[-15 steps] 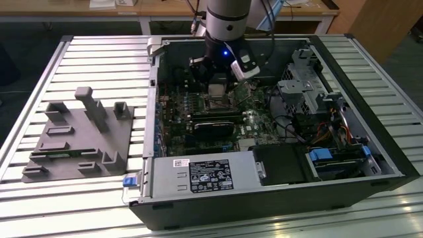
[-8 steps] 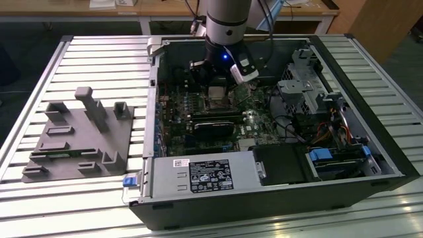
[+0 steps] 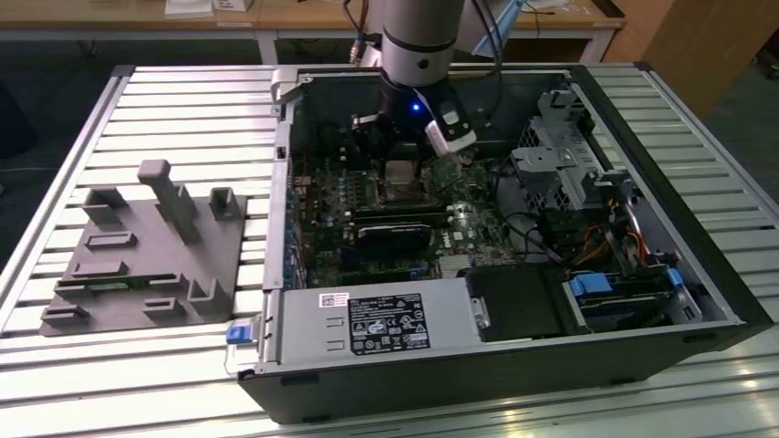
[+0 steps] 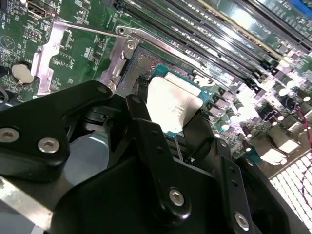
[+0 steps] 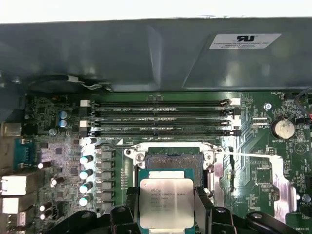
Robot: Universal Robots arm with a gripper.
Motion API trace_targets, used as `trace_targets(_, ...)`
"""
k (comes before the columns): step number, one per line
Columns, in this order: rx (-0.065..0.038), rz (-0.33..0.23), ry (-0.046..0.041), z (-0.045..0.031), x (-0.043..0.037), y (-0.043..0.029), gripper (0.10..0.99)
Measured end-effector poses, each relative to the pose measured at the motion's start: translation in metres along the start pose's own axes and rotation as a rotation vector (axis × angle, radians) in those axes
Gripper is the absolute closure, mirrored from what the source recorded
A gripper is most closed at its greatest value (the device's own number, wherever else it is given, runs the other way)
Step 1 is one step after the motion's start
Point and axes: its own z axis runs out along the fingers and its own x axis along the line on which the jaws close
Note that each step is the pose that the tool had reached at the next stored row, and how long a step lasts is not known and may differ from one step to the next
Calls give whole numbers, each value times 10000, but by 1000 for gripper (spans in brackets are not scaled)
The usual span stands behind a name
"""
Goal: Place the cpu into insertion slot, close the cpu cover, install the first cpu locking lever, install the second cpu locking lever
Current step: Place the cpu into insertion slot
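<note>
In the first wrist view my end effector [image 5: 166, 209] is clamped on the cpu [image 5: 165, 200], held close to the insertion slot [image 5: 170, 160], not yet seated. Any skew in my grip could jam a corner into the slot and damage it.

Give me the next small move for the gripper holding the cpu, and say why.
Likely ease the cpu a little lower toward the insertion slot. The gripper is clamped on two of its edges, and in the first wrist view the slot's dark centre shows uncovered just past it; contact cannot be judged.
</note>
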Motion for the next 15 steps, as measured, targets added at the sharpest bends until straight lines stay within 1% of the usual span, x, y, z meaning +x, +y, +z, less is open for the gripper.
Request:
trace_targets(4,86,2,-1,13,-7,4,545)
trace_targets(8,89,26,-3,13,-7,3,545)
trace_targets(11,88,357,-27,16,-8,4,545)
trace_targets(15,89,942,-72,21,-8,3,545)
